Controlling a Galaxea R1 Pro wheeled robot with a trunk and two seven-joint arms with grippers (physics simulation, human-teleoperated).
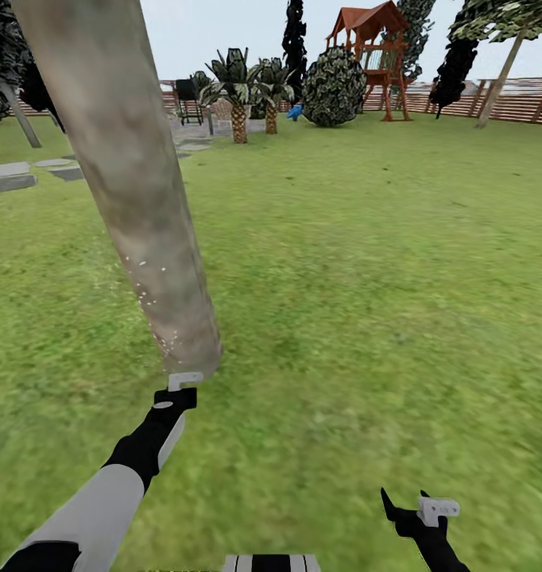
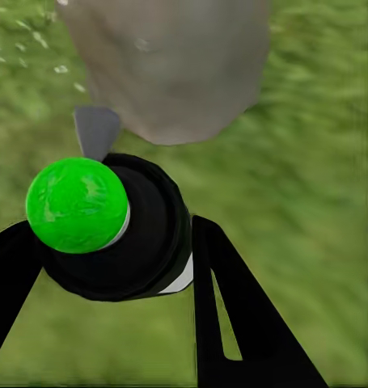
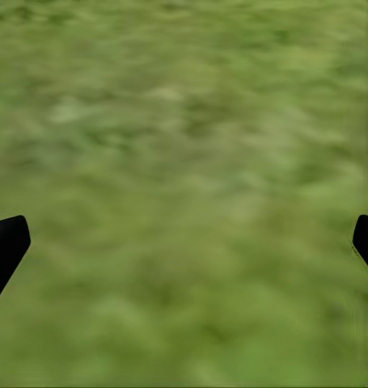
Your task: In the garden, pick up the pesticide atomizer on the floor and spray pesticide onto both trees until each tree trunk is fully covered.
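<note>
1. The floor (image 1: 358,302) was a wide green lawn, blurred in texture, running from the robot out to a brown slatted wooden fence (image 1: 533,99) at the far right.
2. Grey stone paving slabs (image 1: 9,176) lay at the far left, beside the grass.
3. At the far side of the garden stood a red-roofed wooden play tower (image 1: 378,56), a rounded mottled bush (image 1: 334,87), two small palms (image 1: 239,95) and some thin dark trees (image 1: 293,36).
4. A thick, pale grey-brown tree trunk (image 1: 128,191) rose from the grass at near left, leaning towards the upper left of the head view; small white specks dotted its lower part.
5. The left gripper (image 1: 176,397) was just before the foot of that trunk, very near it (contact could not be judged).
6. In the left wrist view the black fingers (image 2: 240,315) were clamped on either side of the pesticide atomizer (image 2: 111,226), a dark rounded body with a bright green cap; a small grey nozzle piece pointed at the trunk's base (image 2: 167,65).
7. The right gripper (image 1: 418,512) hung low at near right over bare grass, well apart from the trunk.
8. In the right wrist view its fingertips (image 3: 6,242) sat at opposite edges with only lawn (image 3: 184,194) between them, so that claw stood wide and held nothing.
9. No container was to be seen apart from the atomizer itself; its contents could not be told.
</note>
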